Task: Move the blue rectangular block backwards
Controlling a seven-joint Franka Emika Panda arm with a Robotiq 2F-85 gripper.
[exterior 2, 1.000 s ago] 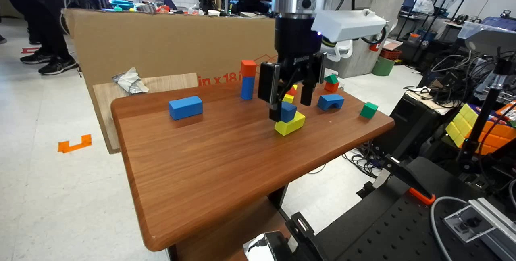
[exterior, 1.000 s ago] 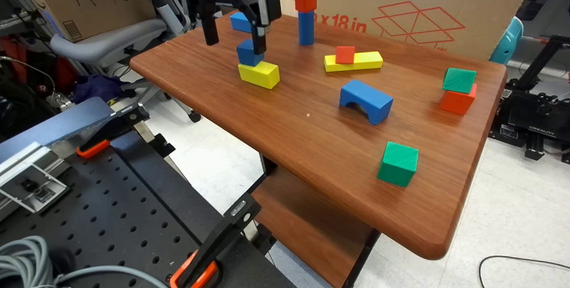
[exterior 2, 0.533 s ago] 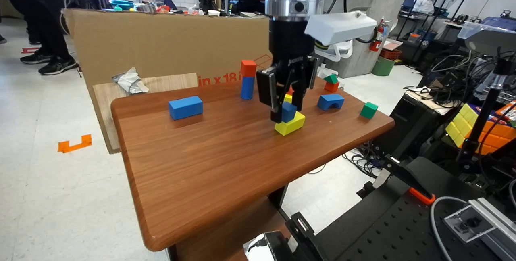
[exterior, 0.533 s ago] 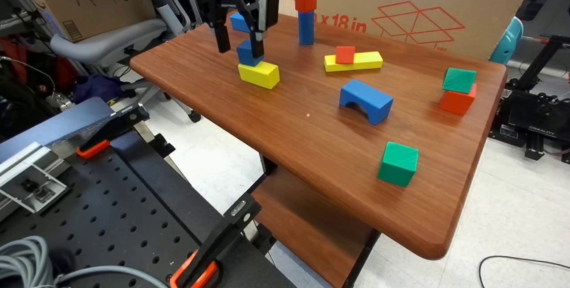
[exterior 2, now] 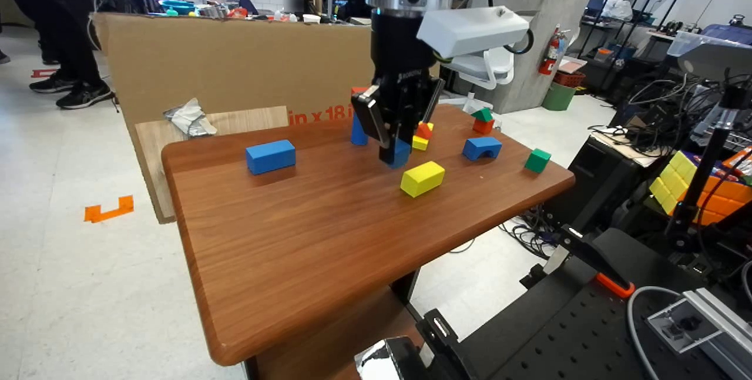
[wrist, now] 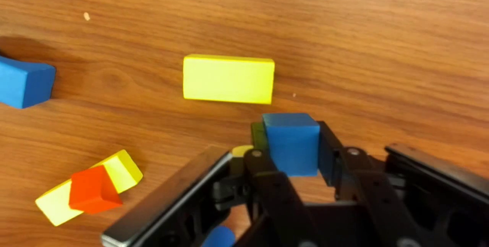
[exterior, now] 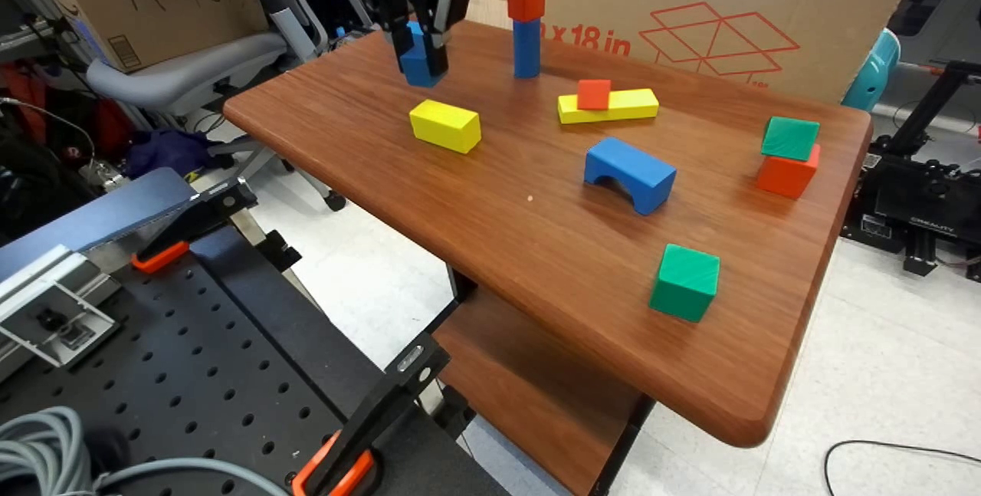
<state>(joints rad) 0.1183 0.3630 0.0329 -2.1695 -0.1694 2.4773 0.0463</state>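
Note:
The blue rectangular block lies flat on the table's far left in an exterior view. In an exterior view the gripper mostly hides this blue rectangular block; the wrist view does not show it. My gripper is shut on a small blue cube, a pad against either side. In both exterior views the gripper and cube appear to hang above the table, off the yellow block and a little behind it. That yellow block has a bare top.
Near the back edge a blue pillar carries a red cube. A long yellow block with a red piece, a blue arch, a green-on-red stack and a green cube stand farther along. Cardboard rises behind the table.
The gripper has gone from open to shut on the small blue cube. The cube has come up off the yellow block and moved back with the arm. The blue rectangular block has not moved.

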